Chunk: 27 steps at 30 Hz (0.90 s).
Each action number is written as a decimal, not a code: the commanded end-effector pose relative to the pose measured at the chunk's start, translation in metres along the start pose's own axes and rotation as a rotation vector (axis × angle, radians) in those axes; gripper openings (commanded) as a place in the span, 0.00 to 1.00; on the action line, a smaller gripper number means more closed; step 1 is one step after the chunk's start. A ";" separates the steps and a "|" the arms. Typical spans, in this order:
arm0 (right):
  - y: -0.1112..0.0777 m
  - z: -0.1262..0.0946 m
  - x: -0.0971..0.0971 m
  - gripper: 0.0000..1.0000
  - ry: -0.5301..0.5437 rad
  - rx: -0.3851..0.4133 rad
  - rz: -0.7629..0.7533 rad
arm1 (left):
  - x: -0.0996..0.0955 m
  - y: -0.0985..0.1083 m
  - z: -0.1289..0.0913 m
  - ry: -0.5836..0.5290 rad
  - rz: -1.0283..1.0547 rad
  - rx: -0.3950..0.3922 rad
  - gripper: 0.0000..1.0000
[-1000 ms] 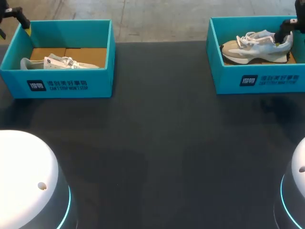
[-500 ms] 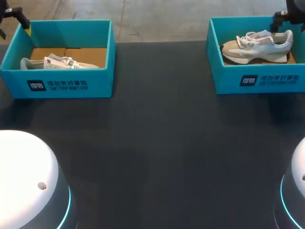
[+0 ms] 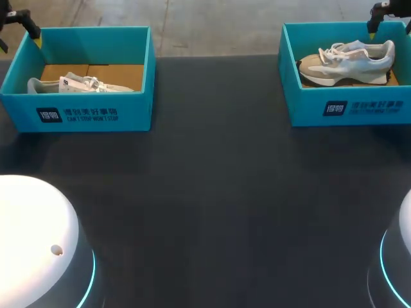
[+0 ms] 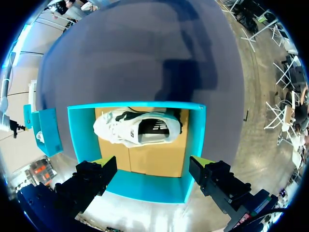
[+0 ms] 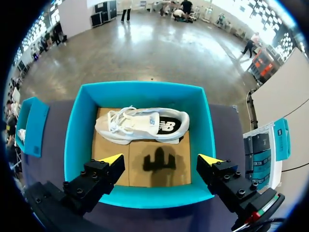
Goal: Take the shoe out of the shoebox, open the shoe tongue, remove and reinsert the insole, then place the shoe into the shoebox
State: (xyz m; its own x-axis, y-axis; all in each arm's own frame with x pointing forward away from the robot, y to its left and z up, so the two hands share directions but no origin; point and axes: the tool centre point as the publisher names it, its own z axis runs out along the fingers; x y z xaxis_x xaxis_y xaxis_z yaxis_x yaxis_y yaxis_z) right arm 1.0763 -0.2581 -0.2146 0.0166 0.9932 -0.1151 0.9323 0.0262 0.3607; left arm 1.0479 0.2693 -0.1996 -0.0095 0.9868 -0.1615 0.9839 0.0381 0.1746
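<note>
I see the desk [image 3: 212,192] filling most of the head view. It has a flat, matte, near-black top, and its far edge runs straight across. The light on it is even and soft, leaving only faint darker patches. In the left wrist view the same top reads grey-violet, crossed by one broad, blurred shadow.

Worktop [image 3: 212,192]: plain dark charcoal. Left shoebox [image 3: 77,115] and right shoebox [image 3: 359,110]: teal, with a navy patch and dark print on the front wall and a brown cardboard floor.

Left shoe [image 3: 80,84]: white, black inside.

Right shoe [image 3: 347,62]: tan toe, pale grey-blue upper, white laces and sole, black insole.

Left end effector [image 4: 152,162] and right end effector [image 5: 161,159]: black, yellow tips.
</note>
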 end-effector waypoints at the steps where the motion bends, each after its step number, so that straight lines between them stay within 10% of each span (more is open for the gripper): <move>1: 0.020 0.018 -0.006 1.00 0.021 0.125 0.012 | 0.000 -0.001 0.000 0.002 0.001 -0.002 1.00; 16: 0.030 0.060 -0.027 1.00 0.027 0.238 0.039 | 0.000 -0.001 0.000 0.002 0.001 -0.002 1.00; 27: 0.036 0.085 -0.040 0.53 -0.003 0.254 0.091 | 0.000 -0.001 0.000 0.002 0.001 -0.002 1.00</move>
State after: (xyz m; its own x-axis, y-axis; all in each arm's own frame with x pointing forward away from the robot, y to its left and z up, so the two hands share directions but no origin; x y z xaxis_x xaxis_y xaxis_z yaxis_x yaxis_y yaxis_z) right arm 1.1296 -0.3043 -0.2711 0.1058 0.9898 -0.0955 0.9806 -0.0879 0.1752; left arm 1.0479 0.2693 -0.1996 -0.0095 0.9868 -0.1616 0.9839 0.0381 0.1746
